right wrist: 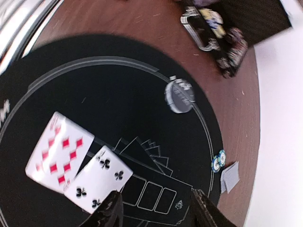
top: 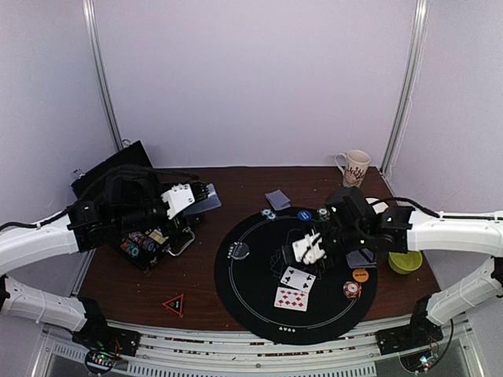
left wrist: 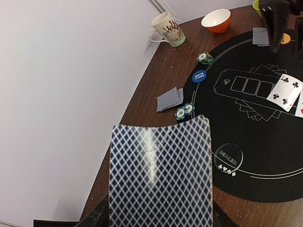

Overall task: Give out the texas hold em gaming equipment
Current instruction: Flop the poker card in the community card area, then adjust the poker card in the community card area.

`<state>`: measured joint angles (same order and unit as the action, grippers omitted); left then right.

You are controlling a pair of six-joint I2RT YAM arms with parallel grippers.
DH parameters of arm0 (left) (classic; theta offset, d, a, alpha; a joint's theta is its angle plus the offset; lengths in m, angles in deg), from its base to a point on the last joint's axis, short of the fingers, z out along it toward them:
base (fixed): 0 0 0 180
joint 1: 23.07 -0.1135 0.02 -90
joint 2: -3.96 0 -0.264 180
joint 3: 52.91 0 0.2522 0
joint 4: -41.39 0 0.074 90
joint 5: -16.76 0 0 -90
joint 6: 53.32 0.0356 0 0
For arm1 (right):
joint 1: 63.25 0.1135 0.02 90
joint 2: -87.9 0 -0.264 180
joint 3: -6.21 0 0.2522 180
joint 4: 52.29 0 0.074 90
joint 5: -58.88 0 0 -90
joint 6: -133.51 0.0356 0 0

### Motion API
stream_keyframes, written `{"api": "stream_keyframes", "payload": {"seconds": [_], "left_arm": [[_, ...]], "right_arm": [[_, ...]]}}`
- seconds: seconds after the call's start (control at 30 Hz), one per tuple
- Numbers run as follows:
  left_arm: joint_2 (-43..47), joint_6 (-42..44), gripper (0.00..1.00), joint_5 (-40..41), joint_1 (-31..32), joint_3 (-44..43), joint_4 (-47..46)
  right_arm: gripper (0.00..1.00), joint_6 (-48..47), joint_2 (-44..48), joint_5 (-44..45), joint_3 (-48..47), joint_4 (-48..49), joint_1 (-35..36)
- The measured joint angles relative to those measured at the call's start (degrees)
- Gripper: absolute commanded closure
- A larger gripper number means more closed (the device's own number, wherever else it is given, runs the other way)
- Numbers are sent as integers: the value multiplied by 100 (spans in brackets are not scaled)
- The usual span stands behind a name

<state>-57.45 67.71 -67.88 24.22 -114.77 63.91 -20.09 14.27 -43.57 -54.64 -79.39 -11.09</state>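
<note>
Brown wooden table (top: pixel 196 275) in a white-walled booth, with a round black mat (top: pixel 251 298) on its near right half. Right gripper (right wrist: pixel 155 209): jaws released and standing apart with nothing between them, hanging over the printed card boxes on the mat. Just beyond its fingers (right wrist: pixel 111 208) lie two face-up cards, a clubs card (right wrist: pixel 98 177) and a diamonds card (right wrist: pixel 59 151), side by side with their edges overlapping. Farther out, the clear dealer button (right wrist: pixel 180 94) sits inside the mat's ring. Two striped chips (right wrist: pixel 218 162) rest at the mat's edge, with a face-down pair of cards (right wrist: pixel 230 176) just off it on the wood. Left gripper (top: pixel 192 196): grasping one blue-backed card (left wrist: pixel 161 175), held flat above the table's left side, off the mat and near the open chip case (top: pixel 145 245). Ahead of it, a blue button (left wrist: pixel 199 76) and another chip (left wrist: pixel 204 57) lie on the mat's far rim. An orange button (top: pixel 360 275) lies near the right edge.
</note>
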Motion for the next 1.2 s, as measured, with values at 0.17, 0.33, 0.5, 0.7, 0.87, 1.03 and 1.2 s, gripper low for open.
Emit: {"api": "stream_keyframes", "payload": {"seconds": [0.17, 0.33, 0.5, 0.7, 0.87, 1.03, 1.2], "left_arm": [[0, -2, 46, -2, 0, 0, -2], [0, -2, 46, -7, 0, 0, -7], [0, -2, 46, -11, 0, 0, -9], [2, -2, 46, -20, 0, 0, -9], [33, -2, 46, -17, 0, 0, -7], [63, -4, 46, -15, 0, 0, -7], [63, -4, 46, -9, 0, 0, -7]], "right_arm": [[64, 4046, -837, 369, -1902, -179, -17], [67, 6885, -1661, 890, -2529, -999, -96], [84, 8284, -2347, 1185, -2221, -1829, -221], [95, 8655, -3283, 1362, -2479, -2173, -289], [97, 8653, -3539, 1547, -2503, -2315, -313], [100, 8476, -3674, 1497, -2627, -2389, -302], [100, 8299, -3832, 1434, -2861, -2472, -205]]}}
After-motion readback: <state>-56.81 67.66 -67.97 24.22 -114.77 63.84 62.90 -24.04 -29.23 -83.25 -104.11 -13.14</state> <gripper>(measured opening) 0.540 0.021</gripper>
